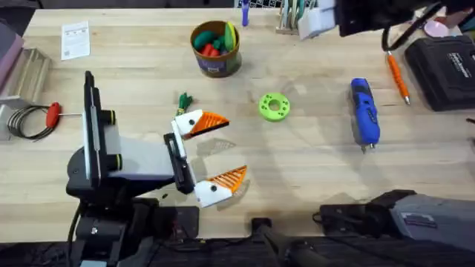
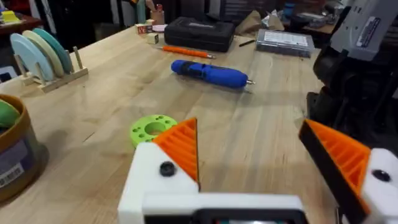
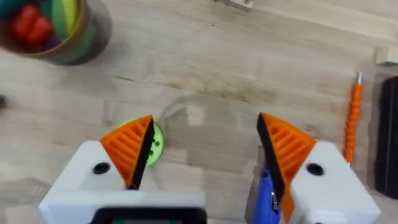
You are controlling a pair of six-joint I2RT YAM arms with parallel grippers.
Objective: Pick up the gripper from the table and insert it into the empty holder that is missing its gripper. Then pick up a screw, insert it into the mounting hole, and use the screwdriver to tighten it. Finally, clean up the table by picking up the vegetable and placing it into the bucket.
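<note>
My left gripper rests low over the table's front middle, open, with nothing between its white fingers and orange pads. The small dark green vegetable lies just beyond it. Farther back stands the orange-brown bucket, holding colourful toys. On the right lies the blue screwdriver. My right gripper hangs open and empty high above the table, between a green disc and the screwdriver. The loose gripper, the holder and the screw are out of view.
The green round disc lies mid-table. A slim orange pen tool and a black case sit at the right. A red-handled screwdriver lies far left, a dish rack at the back.
</note>
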